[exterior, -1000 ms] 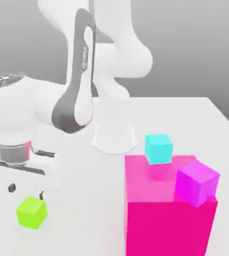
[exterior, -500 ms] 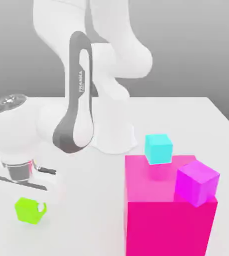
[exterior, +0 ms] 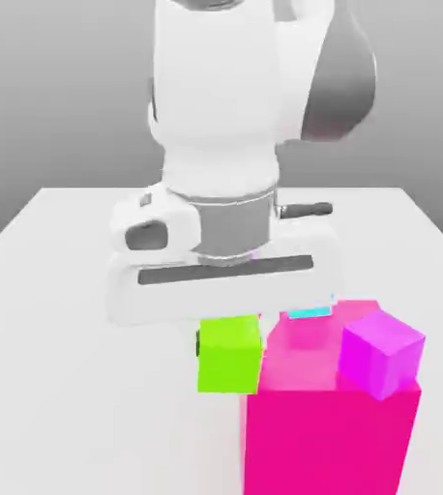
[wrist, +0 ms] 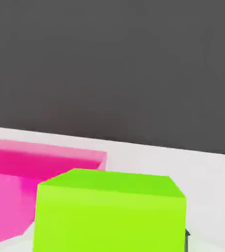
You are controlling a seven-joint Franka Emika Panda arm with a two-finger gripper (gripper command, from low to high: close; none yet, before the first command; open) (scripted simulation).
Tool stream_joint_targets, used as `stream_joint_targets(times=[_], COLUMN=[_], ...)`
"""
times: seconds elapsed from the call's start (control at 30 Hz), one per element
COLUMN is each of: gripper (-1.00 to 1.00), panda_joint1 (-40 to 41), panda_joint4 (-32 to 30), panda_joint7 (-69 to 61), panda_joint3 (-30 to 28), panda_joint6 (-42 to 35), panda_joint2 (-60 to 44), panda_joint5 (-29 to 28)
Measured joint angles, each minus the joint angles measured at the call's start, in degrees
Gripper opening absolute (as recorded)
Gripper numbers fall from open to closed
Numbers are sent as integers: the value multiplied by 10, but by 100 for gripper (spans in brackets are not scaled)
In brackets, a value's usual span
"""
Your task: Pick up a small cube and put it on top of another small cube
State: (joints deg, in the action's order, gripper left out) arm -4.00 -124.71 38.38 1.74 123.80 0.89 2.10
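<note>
The small lime-green cube [exterior: 230, 354] [wrist: 109, 211] hangs clamped in the gripper [exterior: 229, 340], clear of the white table [exterior: 61, 319], its flank just beside the upper edge of the big hot-pink block [exterior: 327, 425]. Plain, matte, sharp-edged. On the block sit a cyan cube [exterior: 310, 312], mostly hidden, and a magenta-purple cube [exterior: 381, 351]; open tabletop lies toward the exterior view's left.

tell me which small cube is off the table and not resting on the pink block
The lime-green cube, hanging under the gripper. The cyan cube and magenta-purple cube sit on the pink block.

Bright even sim light, soft shadows, no glare, slight blur.
</note>
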Motion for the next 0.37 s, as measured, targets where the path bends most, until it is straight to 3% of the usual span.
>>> stream_joint_targets(times=[0.1,0.2,0.23,0.37], gripper=[-100,-100,100,100], panda_joint1=[-66,-80,-81,-91], panda_joint4=[40,16,8,8], panda_joint7=[20,28,29,29], panda_joint3=[35,31,28,27], panda_joint6=[-56,-14,-1,-1], panda_joint2=[17,-2,-7,-7], panda_joint5=[-10,-15,-16,-16])
